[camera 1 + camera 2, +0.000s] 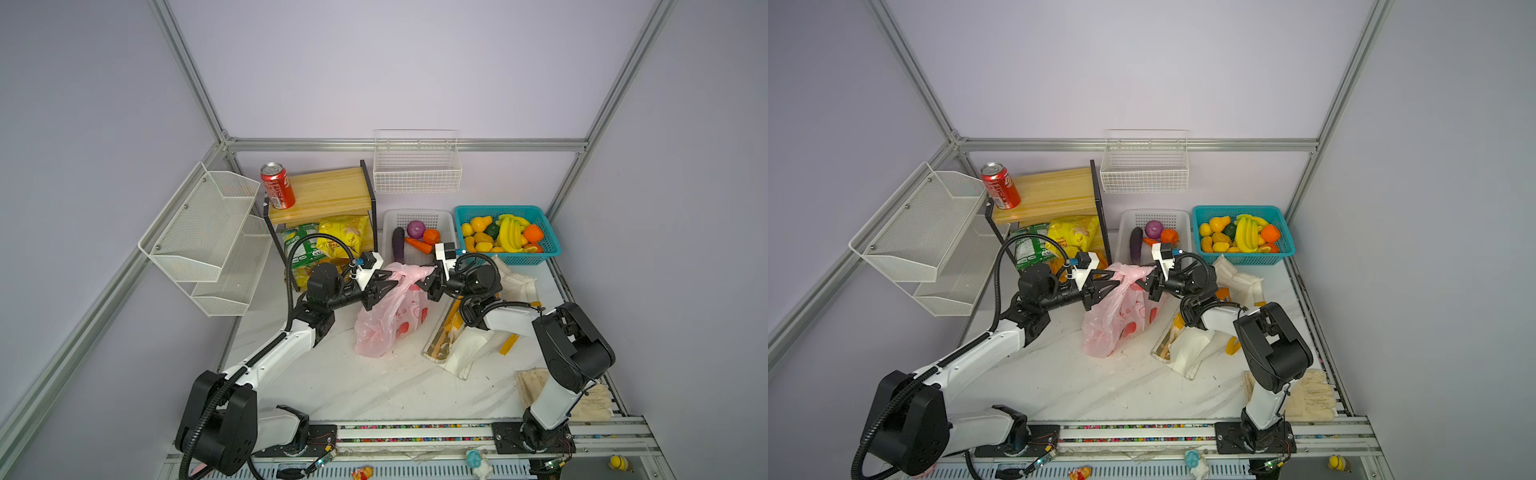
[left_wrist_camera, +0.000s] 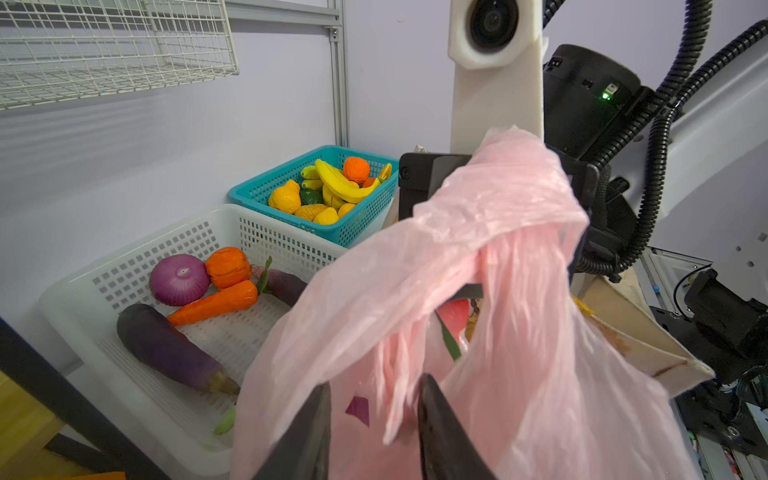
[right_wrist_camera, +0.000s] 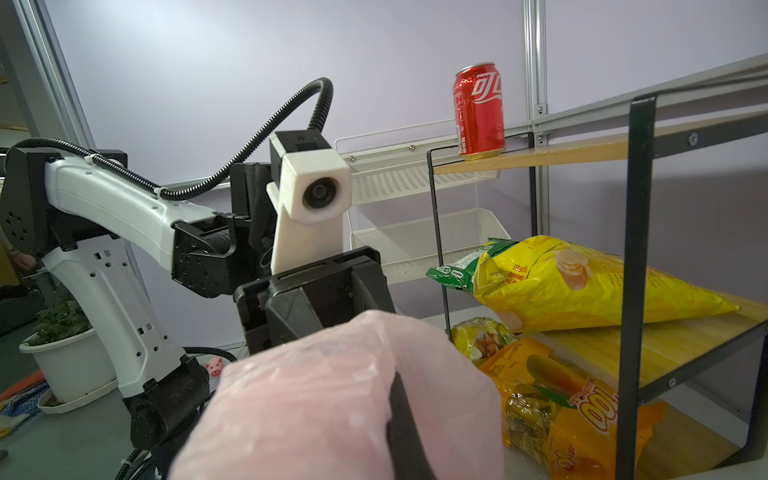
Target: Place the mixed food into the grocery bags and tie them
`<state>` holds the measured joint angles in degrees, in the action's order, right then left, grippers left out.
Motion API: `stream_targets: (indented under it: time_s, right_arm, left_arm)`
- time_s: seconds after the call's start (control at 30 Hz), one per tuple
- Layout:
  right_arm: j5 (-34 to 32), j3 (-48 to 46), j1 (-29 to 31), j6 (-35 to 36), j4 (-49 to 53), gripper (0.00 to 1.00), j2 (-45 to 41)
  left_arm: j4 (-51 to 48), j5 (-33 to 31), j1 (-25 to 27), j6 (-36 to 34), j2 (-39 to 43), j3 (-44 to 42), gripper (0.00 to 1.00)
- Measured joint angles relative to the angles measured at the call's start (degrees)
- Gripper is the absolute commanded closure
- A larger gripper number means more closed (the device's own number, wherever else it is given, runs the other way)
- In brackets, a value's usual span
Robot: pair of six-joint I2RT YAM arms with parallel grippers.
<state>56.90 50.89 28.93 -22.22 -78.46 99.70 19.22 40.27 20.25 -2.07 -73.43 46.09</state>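
The pink grocery bag (image 1: 386,320) (image 1: 1117,320) sits mid-table with its top drawn up between both grippers. My left gripper (image 1: 395,281) (image 2: 376,380) is partly open and closing, and a loose strip of the bag (image 2: 498,270) hangs between its fingers. My right gripper (image 1: 426,284) (image 3: 397,378) is shut on the bag's upper handle, and the film (image 3: 311,395) drapes over its jaws. The white tote (image 1: 469,345) lies flat under the right arm. On the top shelf stands the red cola can (image 1: 277,185) (image 3: 478,110). A purple onion (image 1: 416,229) (image 2: 179,279) lies in the white basket.
The white basket (image 1: 446,218) with toy vegetables and a teal fruit basket (image 1: 548,245) stand at the back. The wooden shelf unit (image 1: 324,191) holds snack packets (image 1: 340,237). A wire basket (image 1: 417,166) and mesh rack (image 1: 208,232) hang on the walls. Beige cloth (image 1: 590,399) lies front right.
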Motion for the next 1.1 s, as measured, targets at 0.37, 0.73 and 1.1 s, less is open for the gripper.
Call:
stream_targets:
  time_s: [0.37,0.73,1.1]
  right_arm:
    - [0.94,0.35,0.0,0.44,1.09,1.0,0.0]
    - [-0.68,0.35,-0.02,2.97,3.82,0.81,-0.09]
    - [-14.36,-2.86,-0.98,18.93,29.86,0.44,-13.18]
  left_arm:
    - [1.33,1.97,0.0,0.28,-1.11,0.42,0.82]
    - [2.12,0.17,0.0,0.98,-1.25,0.5,1.0]
    - [3.56,-4.42,0.0,2.01,-1.25,-0.11,1.0]
